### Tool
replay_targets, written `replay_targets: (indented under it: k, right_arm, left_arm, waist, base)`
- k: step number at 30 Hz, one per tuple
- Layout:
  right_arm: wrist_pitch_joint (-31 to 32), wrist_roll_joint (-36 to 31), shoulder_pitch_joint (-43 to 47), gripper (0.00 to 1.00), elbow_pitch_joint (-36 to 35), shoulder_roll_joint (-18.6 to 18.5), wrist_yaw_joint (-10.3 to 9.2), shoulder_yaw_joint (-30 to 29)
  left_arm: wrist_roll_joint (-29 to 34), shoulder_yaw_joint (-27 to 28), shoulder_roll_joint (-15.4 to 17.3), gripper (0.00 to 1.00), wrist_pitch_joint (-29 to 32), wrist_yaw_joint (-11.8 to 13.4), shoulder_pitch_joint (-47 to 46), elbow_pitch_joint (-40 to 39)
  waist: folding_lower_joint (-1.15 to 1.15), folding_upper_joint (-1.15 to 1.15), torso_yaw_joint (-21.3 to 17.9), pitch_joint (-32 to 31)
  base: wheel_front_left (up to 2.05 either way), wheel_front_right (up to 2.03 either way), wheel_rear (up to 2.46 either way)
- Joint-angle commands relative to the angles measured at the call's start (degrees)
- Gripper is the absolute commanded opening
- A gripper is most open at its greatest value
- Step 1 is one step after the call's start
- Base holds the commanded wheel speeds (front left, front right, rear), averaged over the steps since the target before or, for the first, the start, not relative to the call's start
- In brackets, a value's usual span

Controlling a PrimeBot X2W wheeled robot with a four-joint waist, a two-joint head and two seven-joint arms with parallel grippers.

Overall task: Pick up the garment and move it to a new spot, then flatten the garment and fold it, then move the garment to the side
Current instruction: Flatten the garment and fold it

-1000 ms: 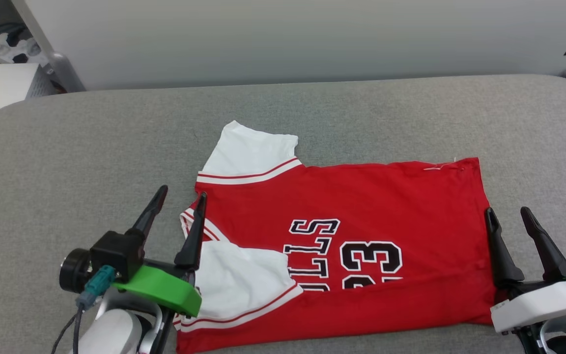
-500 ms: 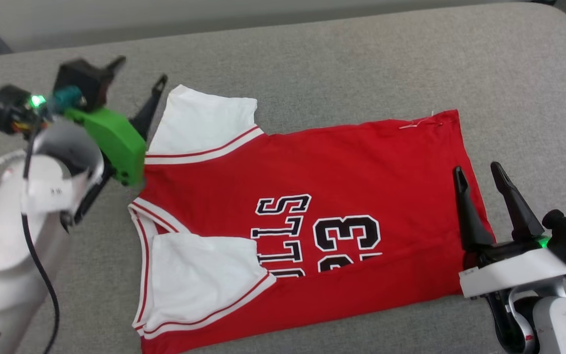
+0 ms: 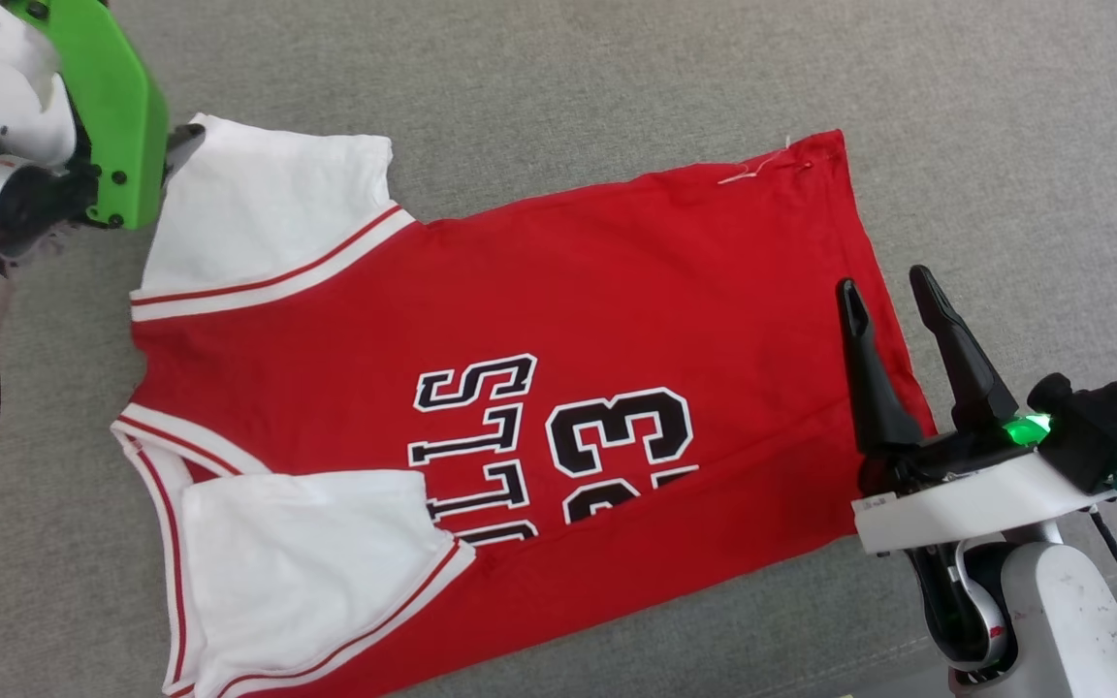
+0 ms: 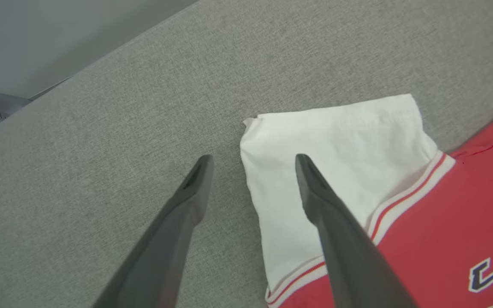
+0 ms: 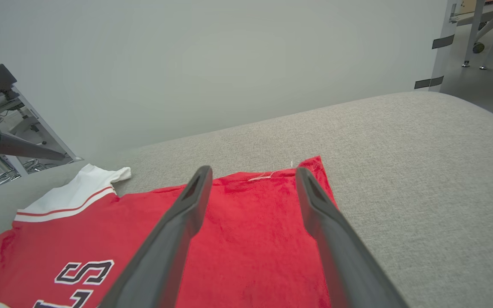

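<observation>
One second ago the left gripper [image 4: 250, 160] stood at the near collar of the garment [image 3: 558, 320]; now it is at the far sleeve [image 3: 268, 208]. Its fingers are spread and empty, one over the white cloth and one over the grey cushion [image 3: 617, 78], astride the sleeve's outer edge. The head camera has also tipped down, so the whole picture has shifted. The garment itself lies as it did, spread front-up across the cushion with its collar to the robot's left and its hem to the right.

The near sleeve [image 3: 306, 553] is already folded in over the chest, and the near long edge seems turned up over the print. The far sleeve still sticks out, so it is probably next to be folded in, and the fold is about half made.

The right gripper [image 3: 881, 279] has kept its place over the hem, fingers apart and holding nothing.

Black letters outlined in white read "LLS" sideways, with part of a fourth letter under the near sleeve. Beside them is "23", its lower part hidden by the fold.
</observation>
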Motion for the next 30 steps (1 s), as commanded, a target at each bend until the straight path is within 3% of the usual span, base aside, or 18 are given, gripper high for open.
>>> replay_targets:
  k: [1,15,16,17,25,30]
  right_arm:
    - [-0.5,0.4,-1.2,1.0,-0.2,0.1,-0.05,0.4]
    - [-1.1,0.3,-2.7,1.0,0.0,0.0,-0.05,1.7]
    - [-1.1,0.2,-2.8,1.0,0.0,0.0,-0.05,1.7]
    - [-1.0,0.1,-2.8,1.0,0.0,-0.1,-0.05,1.7]
    - [-0.2,-0.4,-2.8,1.0,0.0,-0.8,-0.05,1.4]
    - [2.2,-0.9,-2.7,1.0,-0.1,-3.1,-0.05,0.3]
  left_arm:
    - [-0.5,-0.2,0.6,1.0,0.7,-0.2,-1.7,1.1]
    - [-0.2,-1.5,-0.3,1.0,0.9,0.5,-3.2,9.8]
    - [-0.3,-1.7,-0.4,0.78,1.0,0.5,-3.0,10.1]
    - [-0.7,-1.8,-0.7,0.0,1.5,0.4,-2.6,10.6]
    - [-2.7,-0.4,-2.4,0.0,-2.1,0.6,-2.3,11.5]
    - [-3.1,-0.2,-2.7,0.0,-5.5,0.3,-2.2,10.6]
  waist:
    - [0.0,0.0,-2.8,3.1]
    - [0.0,0.0,-3.3,5.9]
    - [0.0,0.0,-3.2,5.9]
    - [0.0,0.0,-3.0,5.9]
    - [0.0,0.0,-1.7,4.2]
    - [0.0,0.0,-0.5,1.3]
  base:
    - [0.0,0.0,0.0]
    - [0.0,0.0,0.0]
    - [0.0,0.0,0.0]
    - [0.0,0.0,0.0]
    - [0.0,0.0,0.0]
    - [0.0,0.0,0.0]
